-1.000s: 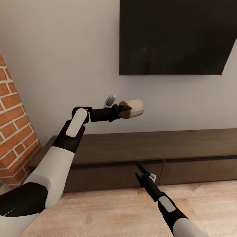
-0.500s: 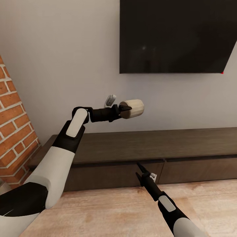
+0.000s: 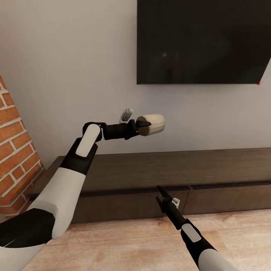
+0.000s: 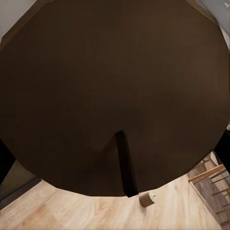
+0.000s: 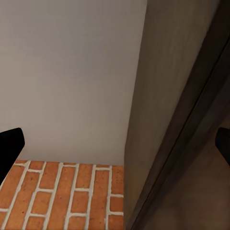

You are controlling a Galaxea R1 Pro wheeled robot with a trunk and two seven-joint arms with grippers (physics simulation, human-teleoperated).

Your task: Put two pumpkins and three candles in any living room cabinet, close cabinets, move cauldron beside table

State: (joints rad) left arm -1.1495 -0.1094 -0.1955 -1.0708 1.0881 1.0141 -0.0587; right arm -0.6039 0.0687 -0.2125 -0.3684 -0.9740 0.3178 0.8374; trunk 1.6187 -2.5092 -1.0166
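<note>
Head view: our left gripper [image 3: 142, 126] clamps a candle [image 3: 152, 124] high above the cabinet [image 3: 150, 169], clear for stowing, while our right gripper [image 3: 164, 197], fingers spread and empty, nears its drawer front, likely to open it.

Beige candle [image 3: 152, 124] sideways — cabinet [image 3: 158, 169] shut

Your light is even and soft; faint shade under the cabinet [image 3: 150, 171] top's lip, slight blur close up in wrist views.
</note>
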